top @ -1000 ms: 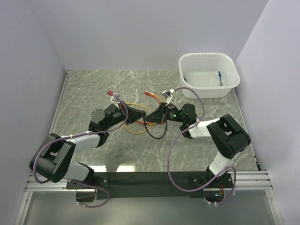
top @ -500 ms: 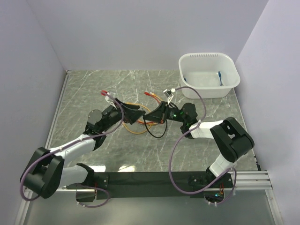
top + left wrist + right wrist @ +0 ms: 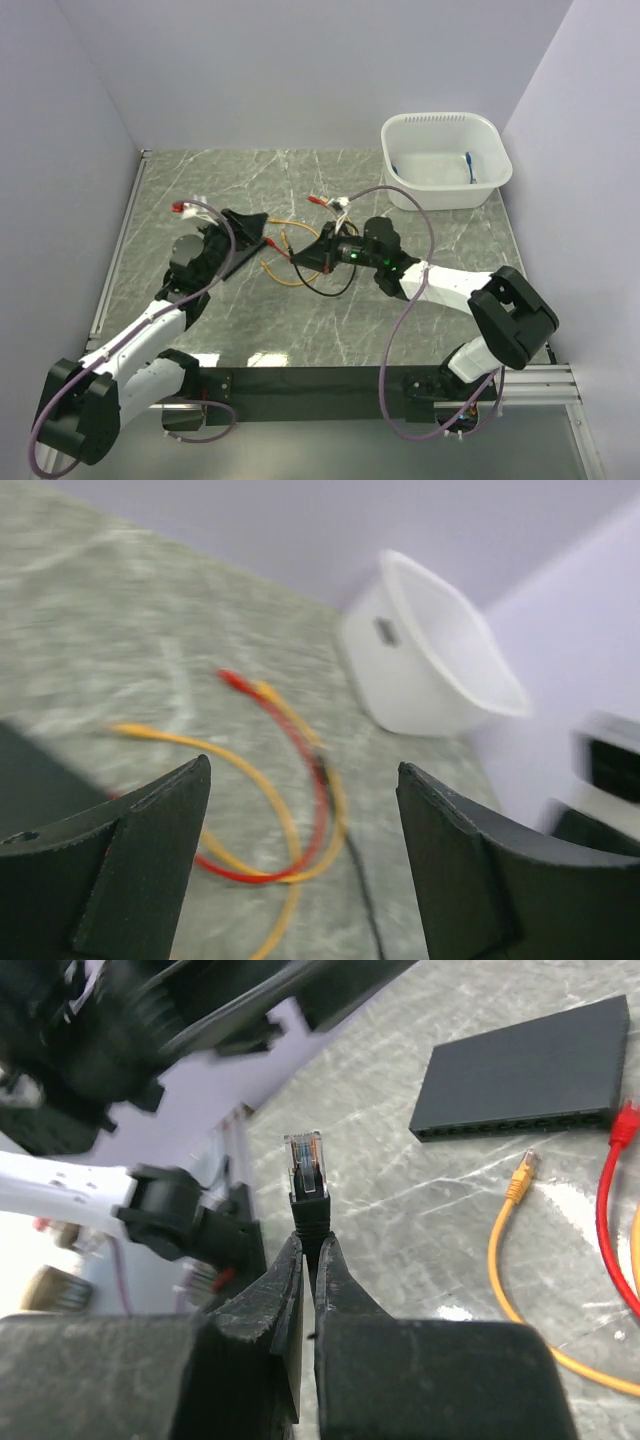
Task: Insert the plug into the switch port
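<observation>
The switch (image 3: 520, 1080) is a flat black box on the marble table, its row of ports on the side facing my right wrist camera. From above the switch (image 3: 250, 225) lies left of centre. My right gripper (image 3: 310, 1242) is shut on the black boot of the plug (image 3: 307, 1170), whose clear tip sticks out past the fingertips, apart from the switch and short of its ports. From above, that gripper (image 3: 305, 258) is just right of the switch. My left gripper (image 3: 302, 768) stands wide open and holds nothing; in the overhead view it (image 3: 232, 252) is over the switch's far left side.
Loose orange cable (image 3: 250, 800) and red cable (image 3: 300, 770) loop on the table between the grippers, with a yellow plug (image 3: 522, 1172) and a red plug (image 3: 625, 1120) close to the ports. The black cable (image 3: 330, 285) trails under the right gripper. A white tub (image 3: 440, 120) stands back right.
My left gripper has opened and drawn back to the left, away from the middle. The right gripper has shifted left and nearer with the plug still in it.
</observation>
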